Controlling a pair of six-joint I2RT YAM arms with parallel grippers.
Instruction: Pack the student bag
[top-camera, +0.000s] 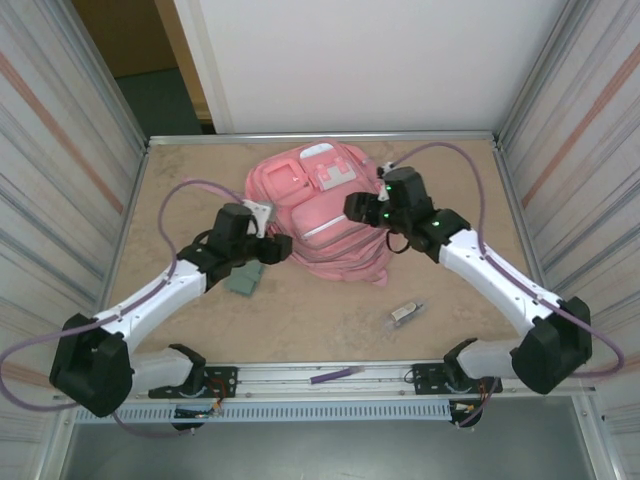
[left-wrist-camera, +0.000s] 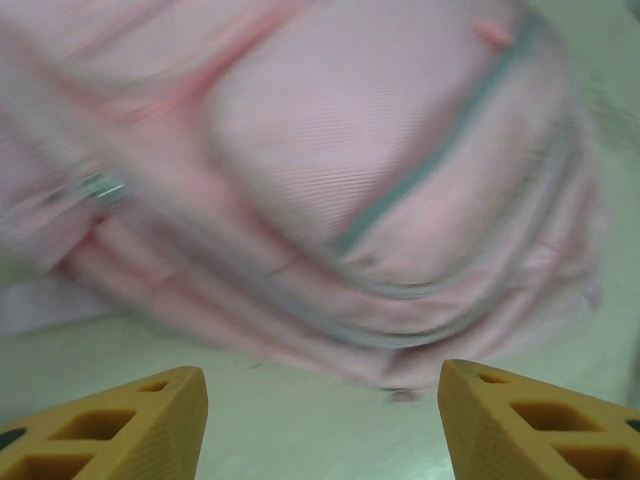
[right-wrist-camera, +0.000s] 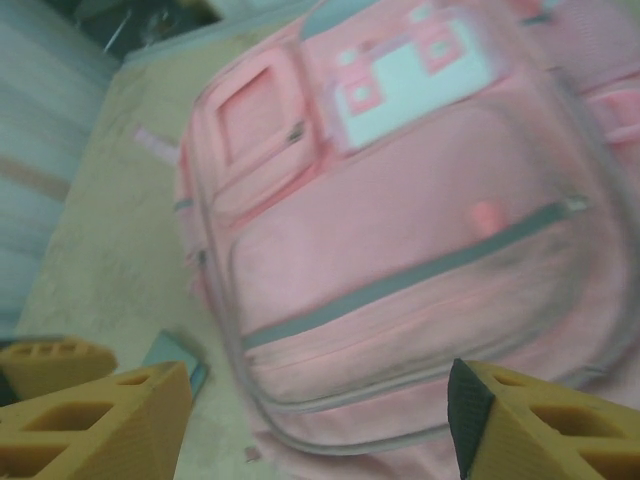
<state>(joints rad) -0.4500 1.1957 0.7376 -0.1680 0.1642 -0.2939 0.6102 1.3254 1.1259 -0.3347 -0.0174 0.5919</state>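
Note:
The student bag (top-camera: 322, 215), a large pink backpack with lighter front pockets, lies flat in the middle of the table. My left gripper (top-camera: 279, 247) sits at the bag's lower left edge. In the left wrist view its jaws (left-wrist-camera: 322, 425) stand open over bare table, with the blurred bag (left-wrist-camera: 380, 170) just ahead. My right gripper (top-camera: 353, 208) hovers over the bag's right half. In the right wrist view it (right-wrist-camera: 315, 425) is open and empty above the bag's front pocket (right-wrist-camera: 400, 260).
A small green case (top-camera: 243, 282) lies beside the bag under the left arm, its corner (right-wrist-camera: 176, 360) visible by the bag's edge. A small white and grey item (top-camera: 405, 313) lies on the table at front right. A purple pen (top-camera: 335, 376) rests on the front rail.

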